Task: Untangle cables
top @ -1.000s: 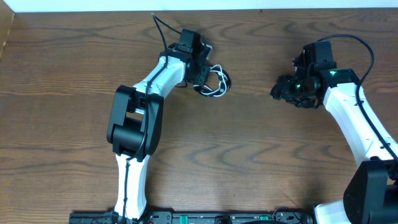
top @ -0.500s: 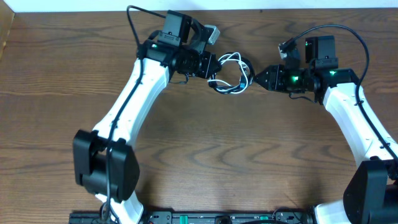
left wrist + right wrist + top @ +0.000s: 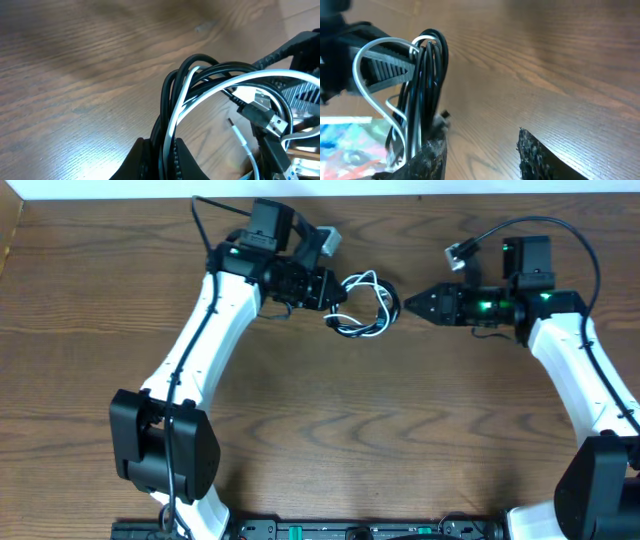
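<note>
- Near the far edge of the desk (image 3: 320, 440), the left gripper (image 3: 334, 289) is clamped on the cables (image 3: 365, 308), a black-and-white knot.
- The right gripper (image 3: 408, 303) is held spread, just beside them.
- They are judged light and limp; a loose outer loop near a plug (image 3: 263, 114) should be taken.

Overhead the cables (image 3: 360, 330) are too small to trace, and the left wrist view's bottom edge crops them.
</note>
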`<act>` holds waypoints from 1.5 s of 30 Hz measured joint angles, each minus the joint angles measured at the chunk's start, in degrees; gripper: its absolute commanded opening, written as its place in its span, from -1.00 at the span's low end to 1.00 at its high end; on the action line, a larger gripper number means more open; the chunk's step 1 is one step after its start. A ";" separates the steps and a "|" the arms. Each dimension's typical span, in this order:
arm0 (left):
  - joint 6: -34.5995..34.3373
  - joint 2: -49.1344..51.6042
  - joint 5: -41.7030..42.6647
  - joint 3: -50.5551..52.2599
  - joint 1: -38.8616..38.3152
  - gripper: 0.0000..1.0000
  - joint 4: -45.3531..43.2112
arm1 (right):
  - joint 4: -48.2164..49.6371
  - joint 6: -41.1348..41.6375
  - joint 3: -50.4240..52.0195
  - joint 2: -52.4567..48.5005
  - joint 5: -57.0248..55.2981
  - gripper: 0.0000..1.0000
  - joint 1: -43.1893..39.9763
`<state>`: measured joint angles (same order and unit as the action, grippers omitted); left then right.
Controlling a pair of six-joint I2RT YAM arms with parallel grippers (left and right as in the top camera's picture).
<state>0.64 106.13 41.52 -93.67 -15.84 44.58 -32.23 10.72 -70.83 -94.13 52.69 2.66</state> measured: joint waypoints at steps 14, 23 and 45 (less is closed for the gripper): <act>2.80 0.00 6.38 0.00 0.79 -0.85 0.26 | 4.07 -2.29 0.00 0.00 10.78 -0.14 1.77; 2.80 0.00 5.07 0.00 0.72 -0.85 0.46 | 4.20 -0.07 0.00 0.00 8.83 -0.10 1.29; 2.80 0.00 3.32 0.00 0.61 -0.85 0.52 | 2.40 3.61 0.00 0.00 -2.56 -0.77 7.37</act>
<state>3.44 106.13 44.84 -93.67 -15.22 45.10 -29.82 14.33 -70.83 -94.13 50.13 10.02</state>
